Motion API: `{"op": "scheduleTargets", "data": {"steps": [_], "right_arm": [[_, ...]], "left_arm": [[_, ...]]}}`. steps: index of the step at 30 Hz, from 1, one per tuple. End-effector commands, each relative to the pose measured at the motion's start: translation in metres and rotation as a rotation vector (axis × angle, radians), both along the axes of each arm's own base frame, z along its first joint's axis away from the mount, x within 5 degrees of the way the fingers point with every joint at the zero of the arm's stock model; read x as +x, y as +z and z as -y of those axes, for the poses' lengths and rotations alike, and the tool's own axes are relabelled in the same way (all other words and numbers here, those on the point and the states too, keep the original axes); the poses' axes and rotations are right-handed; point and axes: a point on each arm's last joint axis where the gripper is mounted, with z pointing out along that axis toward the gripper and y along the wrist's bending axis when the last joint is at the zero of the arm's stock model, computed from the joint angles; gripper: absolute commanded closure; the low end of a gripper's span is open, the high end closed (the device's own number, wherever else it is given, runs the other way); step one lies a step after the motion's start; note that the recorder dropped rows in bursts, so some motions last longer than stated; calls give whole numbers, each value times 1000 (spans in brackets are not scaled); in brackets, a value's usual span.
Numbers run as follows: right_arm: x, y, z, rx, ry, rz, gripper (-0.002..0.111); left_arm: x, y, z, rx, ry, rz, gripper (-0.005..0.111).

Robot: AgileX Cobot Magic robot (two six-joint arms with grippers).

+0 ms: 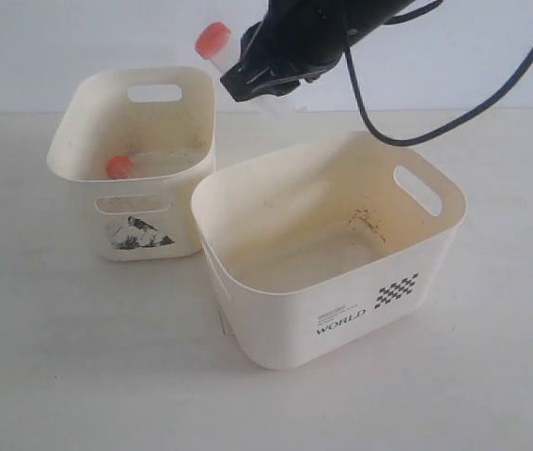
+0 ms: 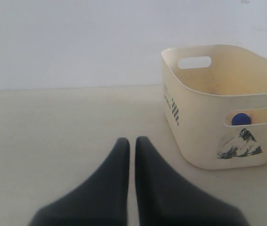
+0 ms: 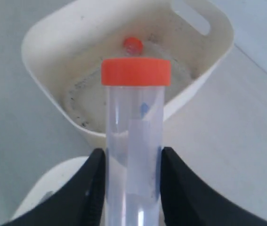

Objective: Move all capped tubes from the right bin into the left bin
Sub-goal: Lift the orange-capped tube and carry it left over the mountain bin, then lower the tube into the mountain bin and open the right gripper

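My right gripper (image 1: 247, 83) (image 3: 133, 160) is shut on a clear tube (image 3: 135, 127) with an orange-red cap (image 1: 213, 39), held tilted in the air above the far right corner of the left bin (image 1: 69, 155) (image 3: 36, 44). A second orange-capped tube (image 1: 119, 166) (image 3: 133, 44) lies inside that bin. In the left wrist view a blue cap (image 2: 241, 119) shows through the slot of the stickered left bin (image 2: 204, 146). The right bin (image 1: 275, 319), marked "WORLD", shows no tube inside. My left gripper (image 2: 132, 141) is shut on nothing, well above the table, apart from the bins.
The two bins stand close together on a pale table (image 1: 59, 357). A black cable (image 1: 492, 99) hangs from the right arm above the right bin's far side. A white wall (image 1: 59, 47) runs behind the table.
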Motion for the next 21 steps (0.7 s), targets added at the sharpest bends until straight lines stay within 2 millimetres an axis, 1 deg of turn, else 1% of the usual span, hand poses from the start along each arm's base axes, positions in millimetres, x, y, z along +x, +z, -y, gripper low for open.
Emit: {"op": "scheduleTargets", "data": {"steps": [1, 2, 4, 6, 9, 14, 15, 16, 17, 18, 20, 21], "right_arm": [[-8, 9, -11, 92, 142, -7, 108], [-9, 12, -16, 140, 192, 23, 108], [-6, 16, -21, 190, 210, 52, 108], [-2, 17, -29, 186, 250, 91, 108], [4, 14, -49, 164, 291, 137, 108], [18, -3, -88, 63, 314, 254, 108], [24, -10, -101, 32, 266, 282, 108], [28, -14, -107, 8, 240, 289, 108], [35, -23, -115, -41, 205, 285, 108], [37, -26, -119, -66, 188, 285, 108], [43, -35, -128, -108, 183, 298, 95], [43, -37, -134, -111, 192, 304, 80]], "left_arm": [[0, 1, 0, -7, 2, 3, 102], [0, 1, 0, -7, 2, 3, 102], [0, 1, 0, -7, 2, 3, 102], [0, 1, 0, -7, 2, 3, 102], [0, 1, 0, -7, 2, 4, 102], [0, 1, 0, -7, 2, 4, 102], [0, 1, 0, -7, 2, 3, 102], [0, 1, 0, -7, 2, 3, 102], [0, 1, 0, -7, 2, 3, 102], [0, 1, 0, -7, 2, 3, 102], [0, 1, 0, -7, 2, 3, 102], [0, 1, 0, -7, 2, 3, 102]]}}
